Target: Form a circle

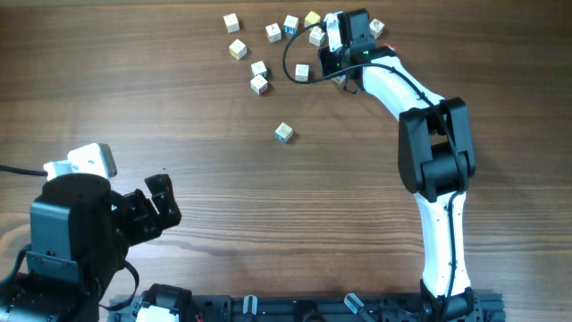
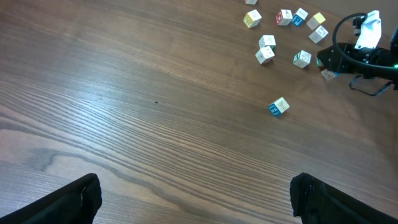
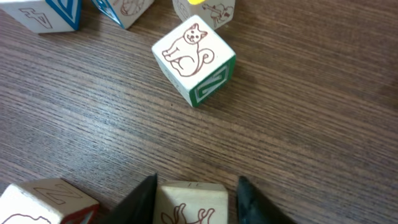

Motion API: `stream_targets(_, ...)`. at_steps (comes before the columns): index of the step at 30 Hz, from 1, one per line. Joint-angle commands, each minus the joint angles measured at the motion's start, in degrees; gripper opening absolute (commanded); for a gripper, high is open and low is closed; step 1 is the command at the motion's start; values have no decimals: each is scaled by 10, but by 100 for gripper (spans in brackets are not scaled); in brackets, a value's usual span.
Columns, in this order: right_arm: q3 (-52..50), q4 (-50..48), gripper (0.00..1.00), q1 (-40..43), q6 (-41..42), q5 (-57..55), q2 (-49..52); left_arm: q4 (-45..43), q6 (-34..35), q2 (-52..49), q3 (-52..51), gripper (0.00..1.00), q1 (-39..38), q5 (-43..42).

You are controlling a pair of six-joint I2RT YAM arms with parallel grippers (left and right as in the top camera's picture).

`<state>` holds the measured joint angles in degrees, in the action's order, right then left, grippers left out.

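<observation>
The dark grained wooden table (image 1: 179, 89) held scattered pale wooden letter cubes (image 1: 259, 68). The right gripper (image 3: 198, 183) pinched one pale cube (image 3: 189, 205); the left gripper (image 2: 196, 186) gaped open.

In the right wrist view the bottom edge cuts off the cube (image 3: 189, 205) between the right gripper (image 3: 196, 186) fingers, hiding any contact, and overhead the scattered cubes (image 1: 283, 132) show letters too small to read.
</observation>
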<state>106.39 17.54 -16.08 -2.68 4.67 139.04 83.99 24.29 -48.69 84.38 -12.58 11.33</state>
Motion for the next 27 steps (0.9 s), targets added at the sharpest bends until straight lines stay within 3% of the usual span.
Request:
stream_targets(1, 14, 5, 33, -2, 3, 1, 3, -1, 3, 0, 0, 100, 4, 7)
stream_targets(8, 14, 38, 18, -2, 3, 1, -71, -1, 3, 0, 0, 100, 4, 7)
stream_targets(13, 14, 109, 15, -2, 22, 1, -180, -1, 3, 0, 0, 100, 4, 7)
stream_targets(21, 14, 327, 15, -2, 72, 5, -387, -1, 3, 0, 0, 100, 4, 7)
stream_targets(27, -36, 456, 11, -2, 145, 7, -394, -1, 3, 0, 0, 100, 4, 7)
